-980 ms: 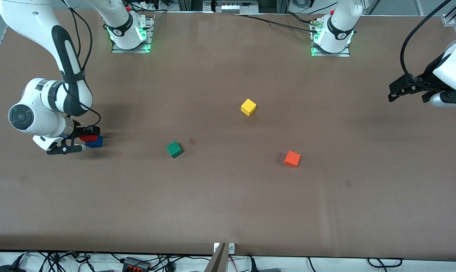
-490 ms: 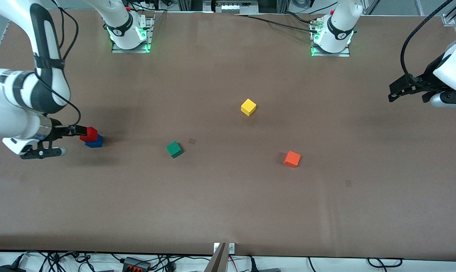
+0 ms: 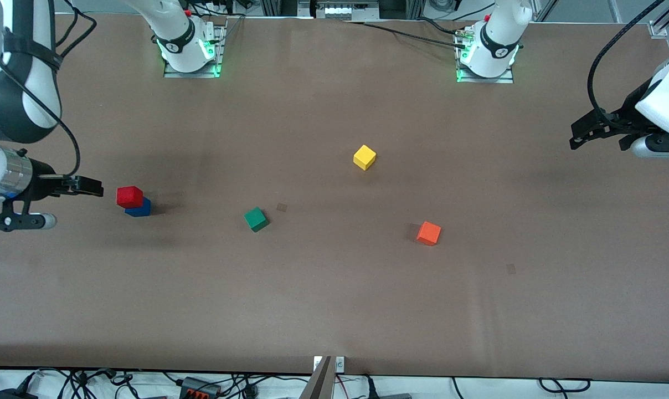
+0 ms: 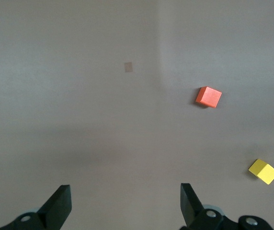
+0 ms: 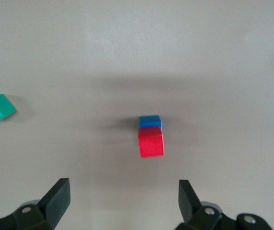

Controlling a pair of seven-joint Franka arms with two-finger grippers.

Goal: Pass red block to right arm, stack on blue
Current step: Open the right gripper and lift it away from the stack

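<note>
Front view: red block (image 3: 129, 196) rests on blue (image 3: 139, 209) near the right arm's end of the surface; stacking appears complete. Right gripper (image 3: 68, 202) beside the stack, jaws apart, empty. Left gripper (image 3: 597, 132) waits, jaws apart.

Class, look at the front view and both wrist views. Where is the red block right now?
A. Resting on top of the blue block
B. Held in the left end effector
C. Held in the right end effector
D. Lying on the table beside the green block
A: the red block sits on the blue block, and the open right end effector is apart from the stack; the right wrist view shows the same stack untouched.
</note>
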